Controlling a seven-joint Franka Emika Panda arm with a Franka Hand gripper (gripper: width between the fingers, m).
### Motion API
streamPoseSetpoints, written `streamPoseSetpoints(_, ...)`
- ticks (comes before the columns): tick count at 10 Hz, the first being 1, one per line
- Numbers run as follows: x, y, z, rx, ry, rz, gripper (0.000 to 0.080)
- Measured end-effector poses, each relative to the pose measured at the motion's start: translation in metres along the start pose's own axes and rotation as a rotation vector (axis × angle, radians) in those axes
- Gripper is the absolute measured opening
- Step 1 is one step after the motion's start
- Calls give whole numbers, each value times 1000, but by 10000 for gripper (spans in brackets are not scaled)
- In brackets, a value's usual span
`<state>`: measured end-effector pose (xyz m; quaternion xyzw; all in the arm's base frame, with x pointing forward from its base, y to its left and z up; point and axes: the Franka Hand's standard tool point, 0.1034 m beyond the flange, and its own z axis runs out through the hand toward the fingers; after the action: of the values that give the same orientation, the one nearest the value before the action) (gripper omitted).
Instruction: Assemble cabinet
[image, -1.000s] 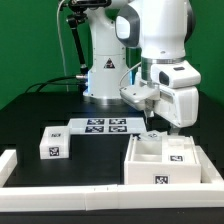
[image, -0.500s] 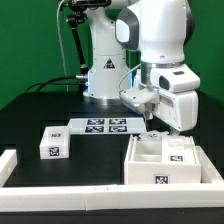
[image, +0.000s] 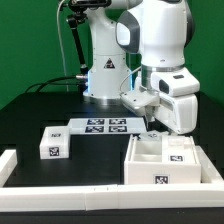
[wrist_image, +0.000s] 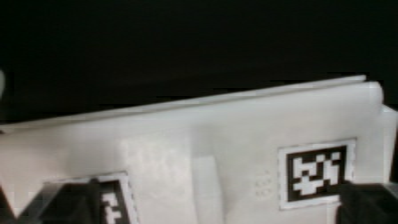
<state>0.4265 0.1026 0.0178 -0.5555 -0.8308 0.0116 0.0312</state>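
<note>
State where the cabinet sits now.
The cabinet sits on the exterior view's right, beside the marker board and just behind the front white rail.

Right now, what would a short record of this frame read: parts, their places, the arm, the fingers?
cabinet: open side up, front of the table, toward the exterior view's right
white block: tagged, toward the exterior view's left, apart from the cabinet
marker board: flat, behind the block and the cabinet
gripper: low, just behind the cabinet
fingers: open
wrist view: blurred, a tagged white part between the fingers, dark table beyond
</note>
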Motion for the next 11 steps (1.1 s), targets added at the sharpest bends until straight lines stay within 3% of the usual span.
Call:
streamPoseSetpoints(1, 0, 0, 1, 2, 1, 1, 547)
streamPoseSetpoints(2, 0, -2, 3, 6, 3, 1, 342)
streamPoseSetpoints(3, 0, -2, 4, 7, 4, 2, 342)
streamPoseSetpoints(4, 0, -2, 4, 7, 4, 2, 162)
streamPoseSetpoints(5, 0, -2, 3, 5, 4, 1, 162)
streamPoseSetpoints(6, -1, -2, 3, 5, 4, 3, 67)
streamPoseSetpoints(11, -3, -3, -2, 5, -4, 70, 67)
